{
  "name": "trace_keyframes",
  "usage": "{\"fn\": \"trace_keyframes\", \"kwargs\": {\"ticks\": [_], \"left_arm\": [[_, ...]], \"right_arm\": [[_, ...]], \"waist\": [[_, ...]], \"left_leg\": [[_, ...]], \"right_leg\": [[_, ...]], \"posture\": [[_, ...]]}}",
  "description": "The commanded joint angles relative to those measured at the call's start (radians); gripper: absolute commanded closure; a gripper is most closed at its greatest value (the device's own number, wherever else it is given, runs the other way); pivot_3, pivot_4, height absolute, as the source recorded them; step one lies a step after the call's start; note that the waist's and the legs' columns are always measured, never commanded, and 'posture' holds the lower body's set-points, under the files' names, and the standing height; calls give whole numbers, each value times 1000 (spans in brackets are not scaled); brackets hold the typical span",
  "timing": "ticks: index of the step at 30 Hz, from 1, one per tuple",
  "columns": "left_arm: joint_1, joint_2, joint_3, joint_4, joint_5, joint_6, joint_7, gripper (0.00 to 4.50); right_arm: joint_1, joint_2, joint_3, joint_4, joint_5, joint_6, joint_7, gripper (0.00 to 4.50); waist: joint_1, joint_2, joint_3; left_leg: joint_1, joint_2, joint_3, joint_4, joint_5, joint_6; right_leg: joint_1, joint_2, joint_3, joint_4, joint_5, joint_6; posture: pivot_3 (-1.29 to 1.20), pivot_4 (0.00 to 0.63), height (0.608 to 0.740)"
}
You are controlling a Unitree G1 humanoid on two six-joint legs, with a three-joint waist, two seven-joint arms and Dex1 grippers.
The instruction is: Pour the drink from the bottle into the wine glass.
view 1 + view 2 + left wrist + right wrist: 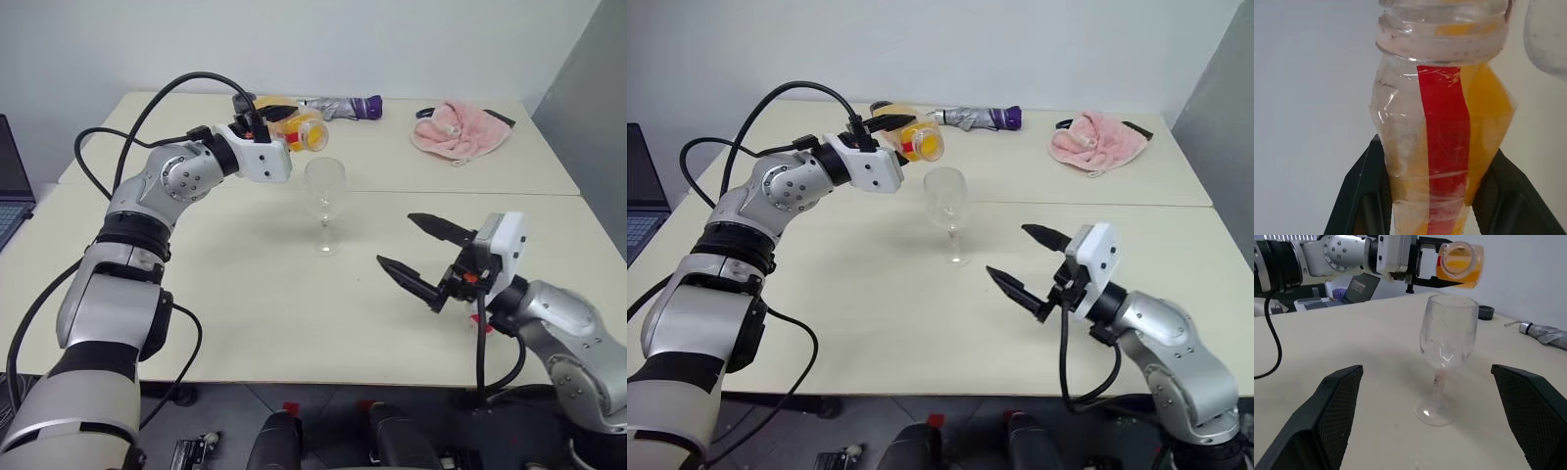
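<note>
now at upper centre of the frame the left gripper (266, 122) clamps the bottle (299, 129), tipped near level above the empty wine glass (325, 191); right gripper (423, 257) gapes empty. next: tilt further over the rim.

Small clear plastic bottle with a red vertical label strip (1442, 147): its body is held between the black fingers (1359, 196) of the left gripper (263, 119), and its open mouth is cut off by the frame edge in the left wrist view. Dark laptop (12, 181): cropped at the head view's left edge
</note>
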Motion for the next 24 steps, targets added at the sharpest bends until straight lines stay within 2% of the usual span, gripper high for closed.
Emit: {"fn": "trace_keyframes", "kwargs": {"ticks": [1,9,24], "left_arm": [[-57,11,5,-7,-2,-19,36,2811],[-71,11,-4,3,17,-34,54,2811],[-100,24,-50,11,81,-63,115,2811]], "right_arm": [[-46,-35,-43,23,59,-8,65,0],[-130,-43,-50,97,177,37,114,0],[-165,-24,22,131,99,-14,126,0]], "waist": [[0,0,0],[1,0,0],[1,0,0]], "left_leg": [[0,0,0,0,0,0],[0,0,0,0,0,0],[0,0,0,0,0,0]], "right_leg": [[0,0,0,0,0,0],[0,0,0,0,0,0],[0,0,0,0,0,0]], "posture": [[0,150,740],[0,150,740],[0,150,740]]}}
